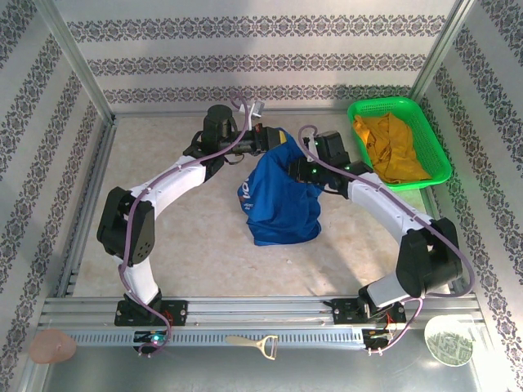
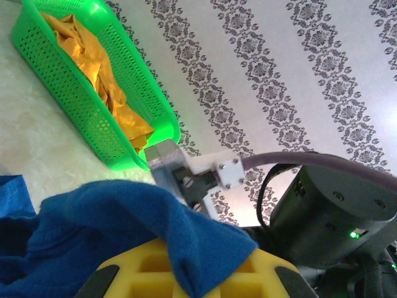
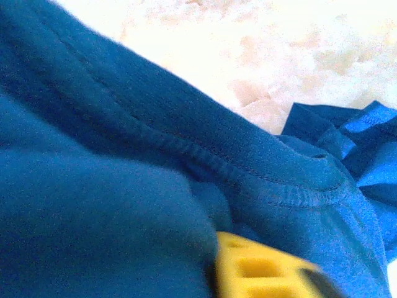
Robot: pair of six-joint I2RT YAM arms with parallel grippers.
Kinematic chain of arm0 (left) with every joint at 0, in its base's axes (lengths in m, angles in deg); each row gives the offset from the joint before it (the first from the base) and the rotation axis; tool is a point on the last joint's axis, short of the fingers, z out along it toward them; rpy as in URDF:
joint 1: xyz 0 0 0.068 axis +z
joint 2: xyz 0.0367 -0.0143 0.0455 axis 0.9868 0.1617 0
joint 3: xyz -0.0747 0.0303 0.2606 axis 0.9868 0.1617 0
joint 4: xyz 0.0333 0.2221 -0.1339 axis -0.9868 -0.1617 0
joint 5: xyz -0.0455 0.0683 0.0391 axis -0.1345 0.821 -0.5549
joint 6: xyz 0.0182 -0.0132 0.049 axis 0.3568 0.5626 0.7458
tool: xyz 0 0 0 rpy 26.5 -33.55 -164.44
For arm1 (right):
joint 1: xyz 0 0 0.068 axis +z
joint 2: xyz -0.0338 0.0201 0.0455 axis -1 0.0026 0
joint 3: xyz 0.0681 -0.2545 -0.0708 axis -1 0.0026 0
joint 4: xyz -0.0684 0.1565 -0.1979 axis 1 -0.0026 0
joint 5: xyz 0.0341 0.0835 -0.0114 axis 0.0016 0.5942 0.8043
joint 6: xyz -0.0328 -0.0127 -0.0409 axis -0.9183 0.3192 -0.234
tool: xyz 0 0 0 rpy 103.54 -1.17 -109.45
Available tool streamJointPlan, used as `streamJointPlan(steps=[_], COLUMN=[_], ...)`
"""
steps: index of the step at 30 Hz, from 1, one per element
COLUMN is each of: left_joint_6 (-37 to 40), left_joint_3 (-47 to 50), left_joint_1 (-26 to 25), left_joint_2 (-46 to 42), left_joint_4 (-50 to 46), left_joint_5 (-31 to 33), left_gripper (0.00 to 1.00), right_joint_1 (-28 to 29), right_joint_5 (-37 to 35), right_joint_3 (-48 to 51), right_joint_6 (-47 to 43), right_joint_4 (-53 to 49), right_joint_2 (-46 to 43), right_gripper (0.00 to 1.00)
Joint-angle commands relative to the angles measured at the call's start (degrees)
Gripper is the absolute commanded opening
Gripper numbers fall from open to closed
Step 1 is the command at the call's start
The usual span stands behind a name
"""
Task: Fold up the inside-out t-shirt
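Blue t-shirt [image 1: 278, 200] droops between left pincer [image 1: 270, 140] and right pincer [image 1: 309, 170], both clamping it.

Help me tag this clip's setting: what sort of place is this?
Probably a robot test cell in a lab: left arm and right arm bolted to an aluminium rail, patterned wall panels boxing in the table.

From above, the t-shirt [image 1: 278, 196] buries the fingertips of the right gripper [image 1: 314, 172] — its white print is too small to read. In the left wrist view, cloth covers part of the yellow fingers [image 2: 139, 276], which the bottom edge cuts off, and the basket [image 2: 68, 93] runs off the top-left corner. The right wrist view is blurred up close — one yellow finger [image 3: 254, 270] is half covered.
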Motion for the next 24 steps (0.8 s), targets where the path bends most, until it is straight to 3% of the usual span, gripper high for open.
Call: streamJointPlan(steps=[1,8,11,14,16,21,24], left_joint_6=[2.38,11.33,13.9,17.44,20.02,21.73,22.19], left_joint_3=[-1.95,-3.62,-5.46,-7.9,-9.47,-5.59,-1.81], left_joint_1=[0.13,2.24,2.32,2.31,2.32,2.25,1.62], left_joint_2=[0.09,-0.78,0.52,2.1,2.72,-3.61,-8.92], left_joint_4=[-3.92,-22.11,-27.34,-33.39,-36.19,-33.89,-30.62], left_joint_5=[2.58,17.85,21.25,24.82,25.28,25.01,24.65], left_gripper=[0.0,0.0,0.0,0.0,0.2,0.43,0.51], right_joint_1=[-3.5,-9.21,-9.31,-9.36,-9.45,-10.14,-10.11], right_joint_5=[5.51,27.8,33.97,35.71,33.99,31.51,31.25], right_joint_3=[0.69,7.3,9.77,11.78,12.92,16.02,16.74], right_joint_6=[1.35,5.89,10.41,14.41,14.9,16.74,16.94], right_joint_4=[2.09,13.53,20.16,25.3,25.87,28.86,29.49], right_joint_2=[-3.95,-12.82,-14.56,-15.05,-15.3,-14.73,-14.22], right_gripper=[0.0,0.0,0.0,0.0,0.0,0.0,0.0])
